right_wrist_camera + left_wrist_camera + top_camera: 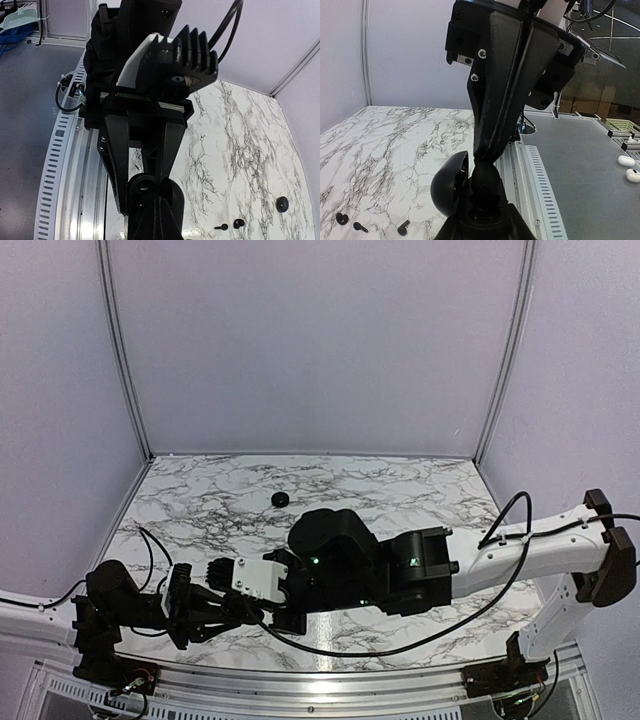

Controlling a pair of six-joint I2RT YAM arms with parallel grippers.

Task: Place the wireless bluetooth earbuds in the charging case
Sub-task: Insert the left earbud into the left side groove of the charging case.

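Black charging case (451,186) clamped in left jaws; right jaws, shut, poke into it.

Marble table (400,490), small black disc (280,499), tiny black earbuds (360,227)

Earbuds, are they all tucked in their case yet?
Not yet. Done: no bud shows inside the charging case, so I can't count any. In hand: the left gripper holds that case open, and the right gripper, pinched shut, points down at it; whether it carries a bud is hidden. Left: at least two tiny black earbuds lie loose on the marble table.
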